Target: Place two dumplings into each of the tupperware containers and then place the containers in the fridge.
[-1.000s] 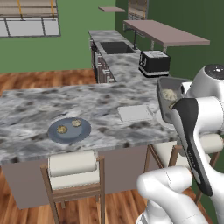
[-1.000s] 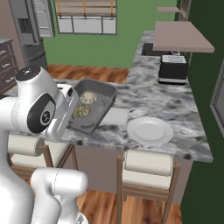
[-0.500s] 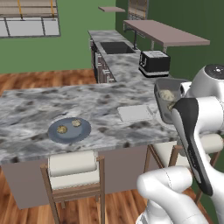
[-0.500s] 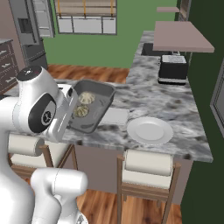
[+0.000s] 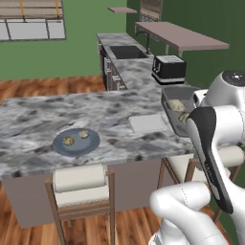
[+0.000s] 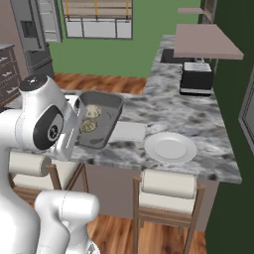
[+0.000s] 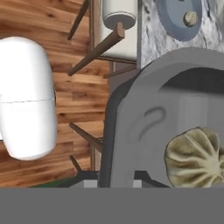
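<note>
Gripper (image 7: pixel 113 183) clamped narrow on rim of tupperware container (image 6: pixel 101 126), held tilted above counter edge; two dumplings (image 6: pixel 90 119) inside; thin white slab (image 5: pixel 148 123) flat on counter (image 5: pixel 43 119); two more dumplings (image 5: pixel 75 138) on blue plate (image 5: pixel 91 143).

Open counter (image 5: pixel 43 115) lies at nine o'clock of the lifted container (image 6: pixel 101 119). At twelve o'clock stands a toaster (image 5: pixel 168 68); stools (image 6: pixel 166 191) crowd the near edge below.

Home kitchen, marble island counter (image 5: pixel 57 115), stools (image 6: pixel 168 186), toaster (image 5: pixel 168 69), fridge (image 6: pixel 34 34)
</note>
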